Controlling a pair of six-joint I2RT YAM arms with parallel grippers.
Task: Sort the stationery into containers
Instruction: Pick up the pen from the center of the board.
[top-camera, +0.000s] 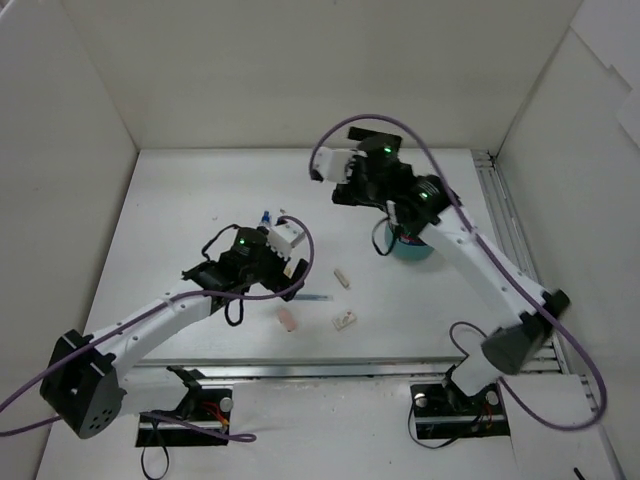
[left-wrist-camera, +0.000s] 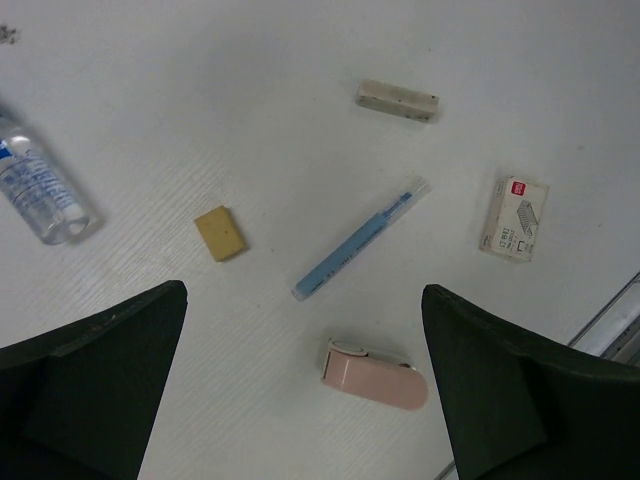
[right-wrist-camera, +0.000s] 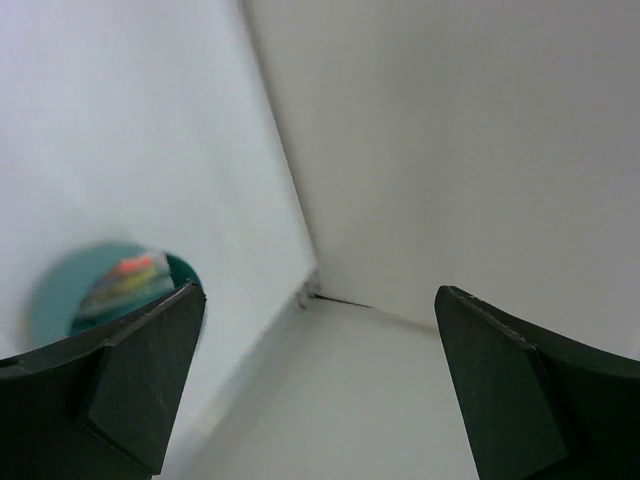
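White table (top-camera: 180, 200) boxed in by pale walls carries our loose stationery. Below our left gripper (left-wrist-camera: 303, 300), jaws wide and empty, we see a blue pen (left-wrist-camera: 358, 243), tan cube (left-wrist-camera: 220, 232), clear bottle (left-wrist-camera: 40, 190), pink stapler (left-wrist-camera: 372, 372), white eraser (left-wrist-camera: 397, 99) and staple box (left-wrist-camera: 514, 218), all apart. Our right gripper (right-wrist-camera: 320, 291) hangs near the back wall, likewise spread with nothing held, and the teal bowl (top-camera: 425, 252) sits under that arm, blurred red and yellow inside.

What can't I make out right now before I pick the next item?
- Teal bowl: top view, the right arm covers most of it; right wrist view, contents blurred.
- Clear bottle: left wrist view, cut off by the left edge.
- Staple box: left wrist view, label print too small to read.
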